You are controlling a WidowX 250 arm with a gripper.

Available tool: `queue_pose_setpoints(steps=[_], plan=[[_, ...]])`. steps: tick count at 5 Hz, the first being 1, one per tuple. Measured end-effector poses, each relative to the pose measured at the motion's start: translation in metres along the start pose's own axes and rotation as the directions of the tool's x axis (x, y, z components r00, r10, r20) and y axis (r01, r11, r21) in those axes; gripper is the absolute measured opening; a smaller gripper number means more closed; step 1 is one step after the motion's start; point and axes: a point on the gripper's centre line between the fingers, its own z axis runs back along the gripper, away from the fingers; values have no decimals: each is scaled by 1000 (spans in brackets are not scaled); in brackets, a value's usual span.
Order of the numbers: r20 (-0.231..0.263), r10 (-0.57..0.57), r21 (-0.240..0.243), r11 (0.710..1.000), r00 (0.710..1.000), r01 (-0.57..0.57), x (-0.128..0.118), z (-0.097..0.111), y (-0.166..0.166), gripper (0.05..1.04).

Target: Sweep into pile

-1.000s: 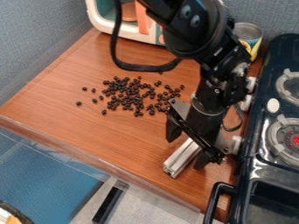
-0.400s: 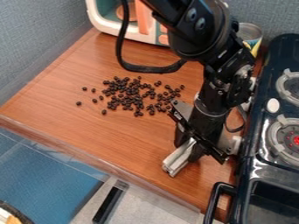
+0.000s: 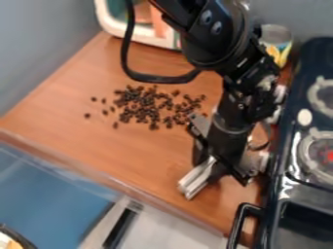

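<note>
My black gripper [image 3: 211, 166] hangs over the right part of the wooden counter, its fingers shut on a silver metal bar [image 3: 195, 180]. The bar's free end points down and left, toward the counter's front edge; the other end is hidden behind the fingers. Many small dark beans [image 3: 148, 104] lie in a loose cluster up and left of the gripper. Several stray ones are scattered on the cluster's left side, apart from the rest.
A black toy stove [image 3: 290, 170] with burners and a handle borders the counter [image 3: 117, 151] on the right. A can [image 3: 277, 44] stands behind the arm. At the back is a white toy microwave [image 3: 117, 28]. Walls rise at the left and back.
The gripper's fingers have closed around the metal bar, which stood between them while they were open. Bar and gripper have since shifted slightly left. The beans have not visibly moved.
</note>
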Motion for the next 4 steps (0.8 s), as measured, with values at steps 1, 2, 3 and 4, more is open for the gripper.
queue_pose_setpoints(steps=[1,2,3,4], plan=[[2,-1,0,1000,1000,1,-1,0,-3,375],[10,-18,10,1000,1000,18,1,1,-4,375],[6,-10,16,1000,1000,10,6,-2,-4,375],[-3,-8,16,1000,1000,8,10,-3,-5,375]])
